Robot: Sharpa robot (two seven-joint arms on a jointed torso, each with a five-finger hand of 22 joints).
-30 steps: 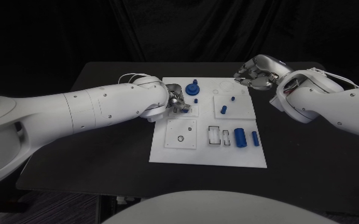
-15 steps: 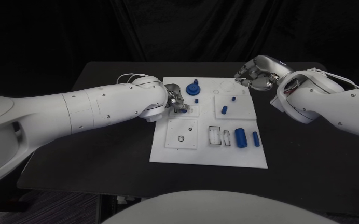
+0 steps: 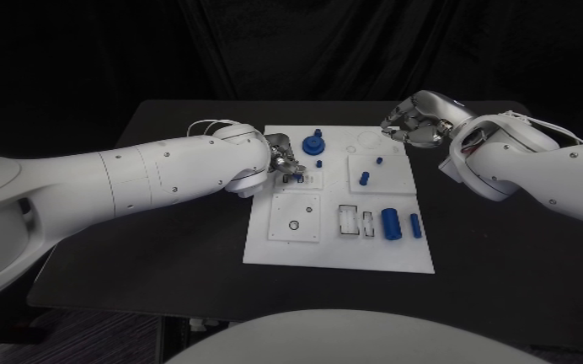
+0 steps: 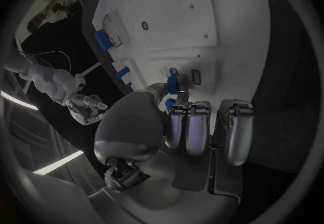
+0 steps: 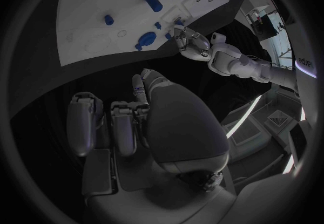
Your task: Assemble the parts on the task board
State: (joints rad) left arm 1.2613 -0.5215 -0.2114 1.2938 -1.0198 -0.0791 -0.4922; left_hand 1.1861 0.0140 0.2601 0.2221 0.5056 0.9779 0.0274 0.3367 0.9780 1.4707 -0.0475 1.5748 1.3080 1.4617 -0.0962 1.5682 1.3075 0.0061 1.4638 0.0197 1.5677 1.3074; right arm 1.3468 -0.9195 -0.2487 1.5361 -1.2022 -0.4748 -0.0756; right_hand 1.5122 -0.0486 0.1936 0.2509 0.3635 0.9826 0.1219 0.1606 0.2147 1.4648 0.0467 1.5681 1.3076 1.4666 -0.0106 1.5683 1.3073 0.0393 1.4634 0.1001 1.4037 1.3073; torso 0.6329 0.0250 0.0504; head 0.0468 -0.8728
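Note:
The white task board (image 3: pixel 340 250) lies mid-table. My left hand (image 3: pixel 282 162) reaches over its upper left plate and pinches a small blue part (image 4: pixel 173 81) right at the narrow slots (image 4: pixel 196 76) there. The part's tip (image 3: pixel 300 178) peeks out under the fingers. My right hand (image 3: pixel 415 121) hovers past the board's far right corner, fingers curled in with nothing in them. On the board are a blue round knob piece (image 3: pixel 315 143), small pegs (image 3: pixel 318 163) (image 3: pixel 379 160), a short peg (image 3: pixel 363 178), a thick cylinder (image 3: pixel 390 222) and a thin one (image 3: pixel 414 225).
A square plate with a round hole (image 3: pixel 293 226) and two rectangular pockets (image 3: pixel 350 219) sit in the board's near half. Black table (image 3: pixel 170 246) surrounds the board on all sides. My left forearm (image 3: pixel 134 179) crosses the table's left part.
The left hand has shifted only very slightly over the slotted plate, still pinching the blue part. The right hand has not moved.

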